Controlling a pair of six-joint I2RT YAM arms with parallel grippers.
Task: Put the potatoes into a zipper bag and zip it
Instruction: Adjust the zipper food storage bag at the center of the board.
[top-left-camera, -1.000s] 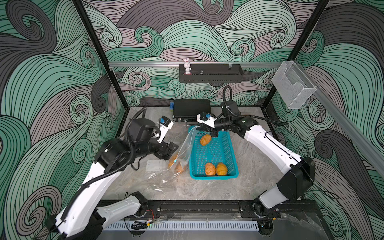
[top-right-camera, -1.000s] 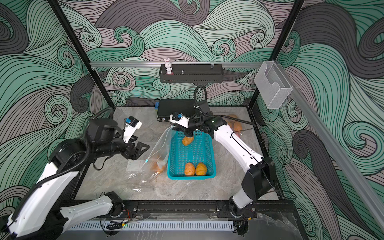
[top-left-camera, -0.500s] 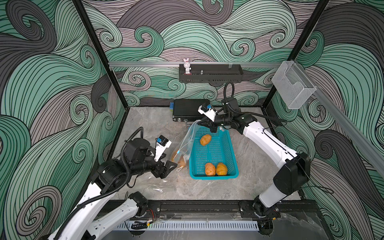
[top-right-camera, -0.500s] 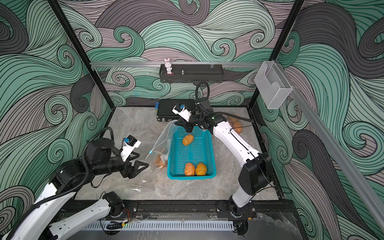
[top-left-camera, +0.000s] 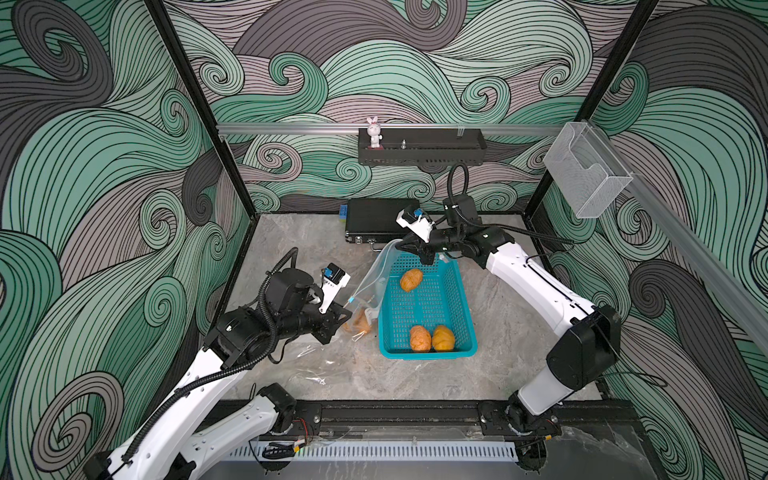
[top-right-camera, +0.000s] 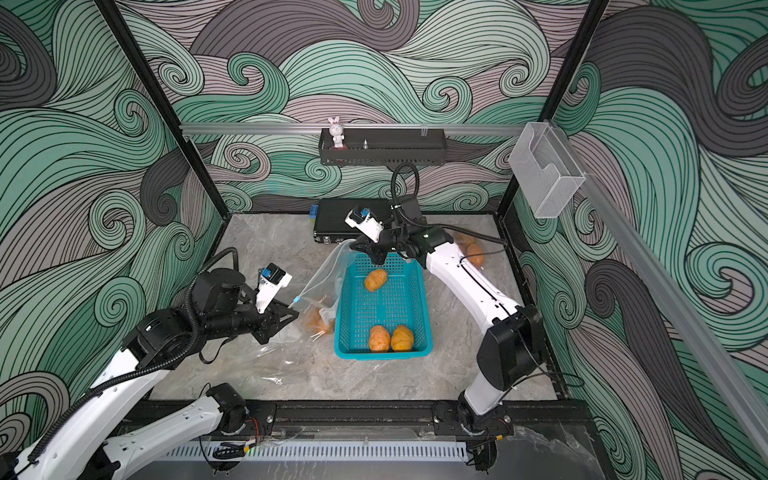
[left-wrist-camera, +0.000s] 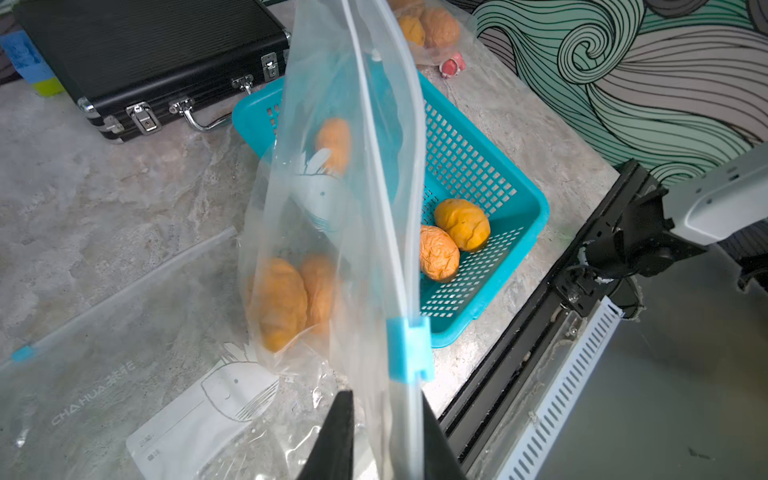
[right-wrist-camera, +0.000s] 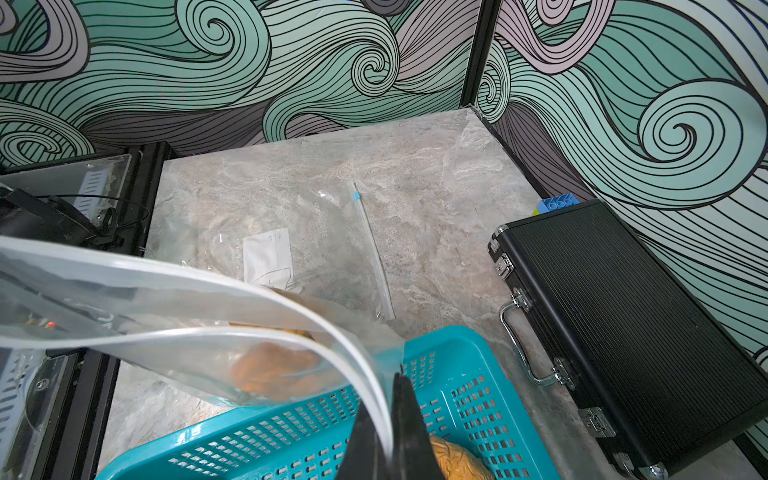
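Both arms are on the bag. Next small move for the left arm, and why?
Probably push the left gripper along the strip toward the right gripper, driving the slider ahead. The right pinches and the left is closing on the strip of the bag, whose mouth gapes, with potatoes inside.

Three zipper bags (top-left-camera: 372, 286) (top-left-camera: 307, 357) (top-right-camera: 469, 247), one basket (top-left-camera: 428, 354), one case (top-left-camera: 376, 222), at least seven potatoes (top-left-camera: 411, 280)
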